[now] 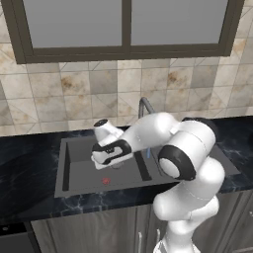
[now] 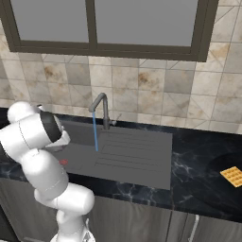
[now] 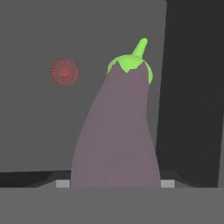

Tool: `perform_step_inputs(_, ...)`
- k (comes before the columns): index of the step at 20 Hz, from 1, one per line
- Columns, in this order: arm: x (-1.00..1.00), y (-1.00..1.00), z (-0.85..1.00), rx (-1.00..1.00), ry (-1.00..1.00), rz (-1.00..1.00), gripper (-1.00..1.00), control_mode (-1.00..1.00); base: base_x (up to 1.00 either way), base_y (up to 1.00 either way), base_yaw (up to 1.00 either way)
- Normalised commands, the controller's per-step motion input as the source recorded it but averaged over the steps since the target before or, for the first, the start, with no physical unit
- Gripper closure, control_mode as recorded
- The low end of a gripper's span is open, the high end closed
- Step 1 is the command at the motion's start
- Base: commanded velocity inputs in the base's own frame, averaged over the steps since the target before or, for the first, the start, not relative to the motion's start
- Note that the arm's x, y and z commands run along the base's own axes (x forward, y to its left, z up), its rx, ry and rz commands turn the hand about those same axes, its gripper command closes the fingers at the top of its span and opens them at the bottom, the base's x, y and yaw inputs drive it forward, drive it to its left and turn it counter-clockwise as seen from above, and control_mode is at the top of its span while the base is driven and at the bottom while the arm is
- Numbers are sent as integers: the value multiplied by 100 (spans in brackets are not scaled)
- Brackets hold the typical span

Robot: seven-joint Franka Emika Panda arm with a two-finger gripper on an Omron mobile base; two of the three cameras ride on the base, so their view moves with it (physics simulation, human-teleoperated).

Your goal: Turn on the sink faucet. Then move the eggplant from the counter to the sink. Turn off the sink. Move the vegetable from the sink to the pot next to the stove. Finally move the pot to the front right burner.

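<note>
Purple and close against the hand camera, the eggplant (image 3: 116,135) rises from between the claw's tips with its green stem pointing away; the finger tips show on either side of it, closed against it, so the claw is holding it. Beneath the claw (image 1: 114,165) lies the sink (image 1: 79,175), set in the black counter (image 2: 198,177). Behind the claw stands the sink faucet (image 2: 101,109), blue water running. Below the eggplant, off to one side, sits the red drain mark (image 3: 64,72).
</note>
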Motion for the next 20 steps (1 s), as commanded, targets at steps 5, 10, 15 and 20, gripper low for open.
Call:
perform_step_inputs(5,11,0,-25,0,4,0,100,-100,0,0,0)
perform_step_inputs(10,31,8,-35,0,6,-1,100,-100,0,0,0)
perform_step_inputs(15,11,2,-18,0,5,0,100,-100,0,0,0)
perform_step_inputs(20,23,6,-18,-1,4,-1,100,-100,0,0,0)
